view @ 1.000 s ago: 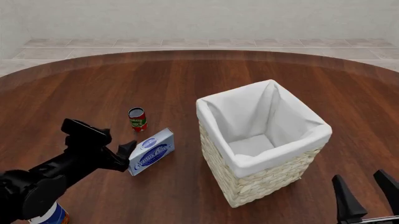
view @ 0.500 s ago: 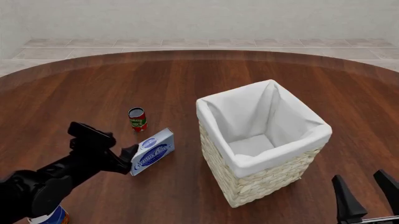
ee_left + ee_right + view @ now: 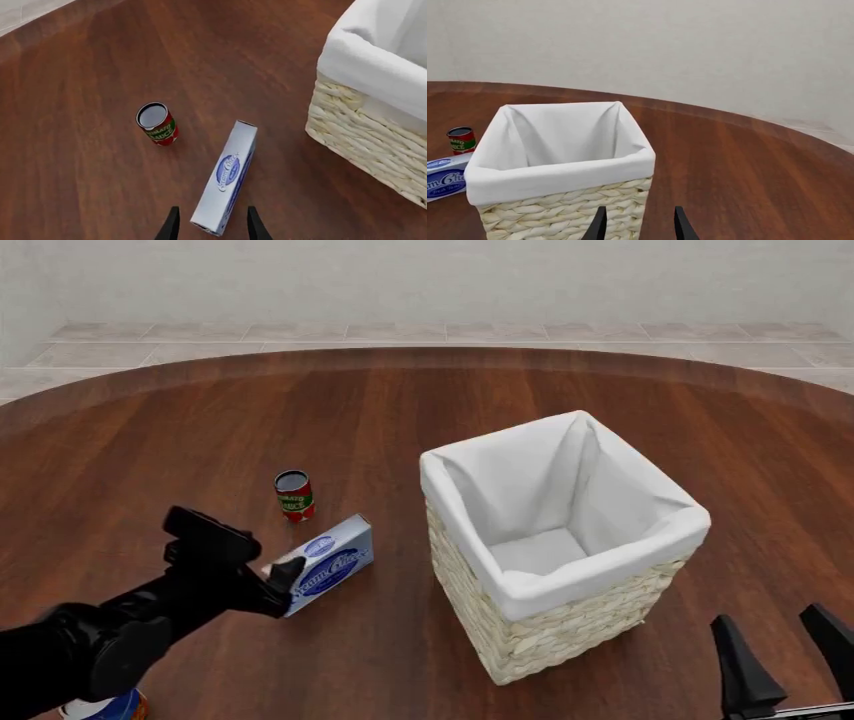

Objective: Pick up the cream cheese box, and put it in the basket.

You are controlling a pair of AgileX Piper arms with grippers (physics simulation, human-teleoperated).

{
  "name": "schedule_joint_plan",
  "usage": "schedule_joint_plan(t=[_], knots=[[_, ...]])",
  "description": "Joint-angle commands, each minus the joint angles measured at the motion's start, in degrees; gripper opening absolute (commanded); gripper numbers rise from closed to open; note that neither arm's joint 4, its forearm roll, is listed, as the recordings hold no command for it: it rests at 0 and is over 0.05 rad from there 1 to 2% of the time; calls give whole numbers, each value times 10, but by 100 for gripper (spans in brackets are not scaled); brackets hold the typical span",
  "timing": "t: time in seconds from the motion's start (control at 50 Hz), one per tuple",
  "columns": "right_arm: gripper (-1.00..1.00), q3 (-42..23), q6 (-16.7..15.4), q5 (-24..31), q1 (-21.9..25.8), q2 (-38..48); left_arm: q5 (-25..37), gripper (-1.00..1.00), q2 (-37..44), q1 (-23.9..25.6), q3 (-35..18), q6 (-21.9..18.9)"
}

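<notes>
The cream cheese box (image 3: 330, 562) stands on its long edge on the table, left of the basket (image 3: 541, 632). In the left wrist view the box (image 3: 227, 175) runs away from the camera, and the basket's woven wall (image 3: 363, 147) is beside it. My left gripper (image 3: 278, 580) is open, with its fingertips (image 3: 172, 224) on either side of the box's near end and a gap on each side. My right gripper (image 3: 785, 655) is open and holds nothing, low at the near right. It faces the basket (image 3: 560, 175).
A small red-and-green can (image 3: 294, 494) stands upright just beyond the box. A blue-and-orange can (image 3: 118, 706) shows at the near left edge under my left arm. The round wooden table (image 3: 400, 400) extends far behind; a tiled floor and a pale wall lie beyond it.
My left arm has moved down and to the right, bringing its open fingers around the near end of the box. The box, the basket and the right arm have not moved.
</notes>
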State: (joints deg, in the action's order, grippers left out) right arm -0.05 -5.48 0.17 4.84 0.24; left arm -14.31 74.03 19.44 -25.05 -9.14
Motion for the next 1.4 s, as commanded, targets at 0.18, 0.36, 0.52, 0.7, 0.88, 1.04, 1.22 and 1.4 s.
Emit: schedule_joint_plan(t=[0.18, 0.36, 0.52, 0.7, 0.88, 1.04, 1.22, 1.4], knots=[[100, 0, 0, 0, -1, -1, -23, 100, 28, 3, 5, -1], [100, 0, 0, 0, -1, -1, -31, 100, 41, 1, 2, -3], [100, -1, 0, 0, -1, -1, -40, 100, 54, 3, 4, -3], [100, 0, 1, 0, 0, 0, -48, 100, 66, 0, 5, -5], [100, 0, 0, -1, 0, -1, -56, 100, 76, 0, 6, -6], [100, 0, 0, -1, 1, 0, -66, 100, 84, -3, 12, -5], [100, 0, 1, 0, 1, 0, -76, 100, 92, -8, 15, -4], [100, 0, 1, 1, 2, -1, -89, 100, 104, -9, 22, -4]])
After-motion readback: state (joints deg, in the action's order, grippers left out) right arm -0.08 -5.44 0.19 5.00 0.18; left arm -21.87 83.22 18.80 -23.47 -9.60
